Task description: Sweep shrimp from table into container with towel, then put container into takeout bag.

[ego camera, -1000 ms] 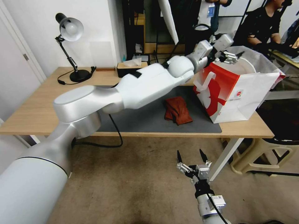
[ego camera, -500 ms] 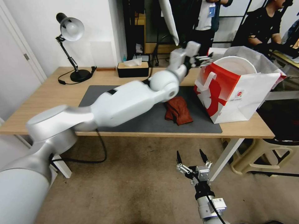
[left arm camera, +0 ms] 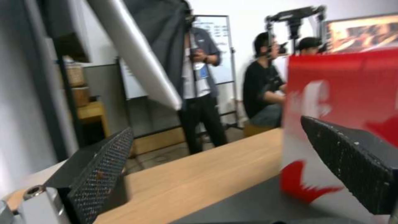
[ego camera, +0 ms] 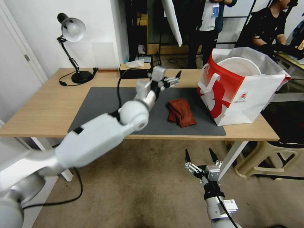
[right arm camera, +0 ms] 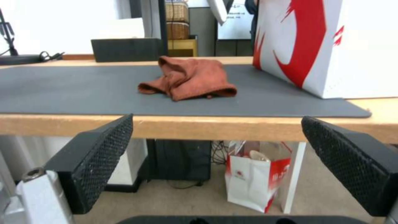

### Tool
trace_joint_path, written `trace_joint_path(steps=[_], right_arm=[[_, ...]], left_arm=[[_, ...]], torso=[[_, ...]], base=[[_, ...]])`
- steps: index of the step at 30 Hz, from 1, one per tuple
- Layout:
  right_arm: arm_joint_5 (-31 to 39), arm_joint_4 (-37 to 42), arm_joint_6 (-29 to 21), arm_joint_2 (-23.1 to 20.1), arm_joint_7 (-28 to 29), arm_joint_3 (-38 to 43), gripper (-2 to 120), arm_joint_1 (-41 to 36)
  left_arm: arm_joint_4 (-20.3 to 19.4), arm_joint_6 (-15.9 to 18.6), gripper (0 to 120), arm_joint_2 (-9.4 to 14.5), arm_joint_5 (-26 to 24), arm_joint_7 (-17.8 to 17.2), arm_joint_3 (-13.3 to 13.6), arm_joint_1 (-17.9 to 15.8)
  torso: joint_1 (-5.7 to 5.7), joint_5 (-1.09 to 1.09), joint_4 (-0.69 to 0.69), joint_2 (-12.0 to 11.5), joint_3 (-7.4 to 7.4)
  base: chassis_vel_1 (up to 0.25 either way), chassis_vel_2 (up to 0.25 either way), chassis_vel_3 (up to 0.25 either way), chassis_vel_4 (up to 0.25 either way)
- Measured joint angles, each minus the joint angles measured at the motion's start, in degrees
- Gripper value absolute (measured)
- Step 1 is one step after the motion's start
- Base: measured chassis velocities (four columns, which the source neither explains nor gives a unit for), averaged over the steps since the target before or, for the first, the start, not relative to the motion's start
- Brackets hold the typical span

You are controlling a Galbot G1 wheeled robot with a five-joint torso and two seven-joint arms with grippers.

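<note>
Both grippers are spread wide and empty: left gripper (ego camera: 169, 81) over the mat, right gripper (ego camera: 202, 158) low beside the table (ego camera: 38, 117). Container (ego camera: 239, 66) sits in the takeout bag (ego camera: 240, 95), towel (ego camera: 181, 112) lying close by. A careless left-arm swing could probably clip that bag and tip it.

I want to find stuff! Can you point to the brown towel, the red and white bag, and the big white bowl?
towel (ego camera: 180, 112): head view, middle of the crumpled cloth.
takeout bag (ego camera: 221, 91): head view, red printed side.
container (ego camera: 239, 66): head view, white inside, sitting in the bag.

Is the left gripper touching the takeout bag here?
Apart. The head view shows the left gripper open over the mat, bare table between it and the takeout bag.
</note>
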Motion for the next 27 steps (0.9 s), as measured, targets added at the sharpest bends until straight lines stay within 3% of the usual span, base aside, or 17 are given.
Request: trace_joint_path(steps=[1, 2, 4, 5, 6, 9, 10, 11, 13, 14, 17, 20, 21, 22, 23, 24, 27], right_arm=[[0.2, 0.5, -0.1, 0.0, 0.0, 0.4, 100, -0.2], [0.2, 0.5, -0.1, 0.0, 0.0, 0.4, 100, -0.2], [0.4, 0.9, -0.2, 0.0, 0.0, 0.8, 100, -0.5], [0.5, 1.1, -0.3, 0.0, 0.0, 1.0, 100, -0.7], [0.5, 1.1, -0.3, 0.0, 0.0, 1.0, 100, -0.7], [0.6, 1.5, -0.3, -0.3, -0.1, 1.3, 100, -0.8], [0.6, 1.5, -0.3, -0.3, -0.1, 1.3, 100, -0.8], [0.7, 1.6, -0.3, -0.3, -0.1, 1.5, 100, -0.9], [0.9, 1.8, -0.3, -0.4, -0.1, 1.9, 100, -1.0], [0.9, 1.8, -0.3, -0.4, -0.1, 1.9, 100, -1.0], [0.8, 1.9, -0.2, -0.5, 0.1, 2.1, 100, -1.0], [0.8, 1.9, -0.2, -0.5, 0.1, 2.1, 100, -1.0], [0.8, 2.1, -0.2, -0.5, 0.1, 2.2, 100, -1.1], [0.8, 2.1, -0.2, -0.5, 0.1, 2.2, 100, -1.1], [1.0, 2.3, -0.4, -0.5, 0.1, 2.4, 100, -1.0], [1.0, 2.3, -0.4, -0.5, 0.1, 2.4, 100, -1.0], [2.3, 2.6, -0.9, -0.9, -0.9, 3.3, 100, -0.1]], left_arm=[[-1.4, -0.5, 100, 1.9, 2.3, 0.7, -2.1, 4.1], [-1.4, -0.5, 100, 1.9, 2.3, 0.7, -2.1, 4.1], [-3.4, -1.2, 100, 3.8, 4.7, 1.8, -5.8, 9.8], [-5.2, -1.6, 100, 4.8, 6.3, 2.5, -9.2, 14.3], [-5.2, -1.6, 100, 4.8, 6.3, 2.5, -9.2, 14.3], [-8.2, -4.3, 100, 6.6, 12.1, 5.1, -18.3, 26.4], [-8.2, -4.3, 100, 6.6, 12.1, 5.1, -18.3, 26.4], [-8.4, -6.5, 100, 7.0, 14.8, 5.9, -21.0, 31.2], [-9.0, -9.0, 100, 7.0, 17.5, 7.0, -25.1, 37.2], [-9.0, -9.0, 100, 7.0, 17.5, 7.0, -25.1, 37.2], [-10.0, -10.8, 100, 6.8, 18.8, 7.5, -29.5, 43.1], [-10.2, -11.1, 100, 6.7, 19.0, 7.5, -30.3, 44.2], [-10.7, -11.9, 100, 6.5, 20.0, 7.5, -32.4, 47.1], [-10.7, -11.9, 100, 6.5, 20.0, 7.5, -32.4, 47.1], [-11.3, -13.1, 100, 6.1, 21.5, 7.3, -35.0, 50.9], [-11.3, -13.1, 100, 6.1, 21.5, 7.3, -35.0, 50.9], [-13.1, -15.7, 100, 3.6, 25.2, 6.0, -42.0, 60.2]], torso=[[0.00, -0.01, 0.02, 0.0, 0.01], [0.00, -0.01, 0.02, 0.0, 0.01], [0.00, -0.02, 0.02, 0.0, 0.00], [0.00, -0.01, 0.01, 0.0, 0.00], [0.00, -0.01, 0.01, 0.0, 0.00], [0.00, 0.01, 0.02, 0.0, -0.01], [0.00, 0.01, 0.02, 0.0, -0.01], [0.00, -0.02, 0.06, 0.0, 0.00], [-0.01, -0.01, 0.02, 0.0, -0.01], [-0.01, -0.01, 0.02, 0.0, -0.01], [0.00, 0.00, 0.01, 0.0, 0.00], [0.00, 0.00, 0.00, 0.0, -0.01], [-0.01, 0.01, 0.00, 0.0, -0.01], [-0.01, 0.01, 0.00, 0.0, -0.01], [0.00, 0.00, 0.02, 0.0, -0.01], [0.00, 0.00, 0.02, 0.0, -0.01], [-0.01, 0.02, 0.02, 0.0, -0.01]], base=[[0.000, 0.000, 0.000, 0.000], [0.000, 0.000, 0.000, 0.000], [0.000, 0.000, 0.000, 0.000], [0.000, 0.000, 0.000, 0.000], [0.000, 0.000, 0.000, 0.000], [0.000, 0.000, 0.000, 0.000], [0.000, 0.000, 0.000, 0.000], [0.000, 0.000, 0.000, 0.000], [0.000, 0.000, 0.000, 0.000], [0.000, 0.000, 0.000, 0.000], [0.000, 0.000, 0.000, 0.000], [0.000, 0.000, 0.000, 0.000], [0.000, 0.000, 0.000, 0.000], [0.000, 0.000, 0.000, 0.000], [0.000, 0.000, 0.000, 0.000], [0.000, 0.000, 0.000, 0.000], [0.000, 0.000, 0.000, 0.000]])
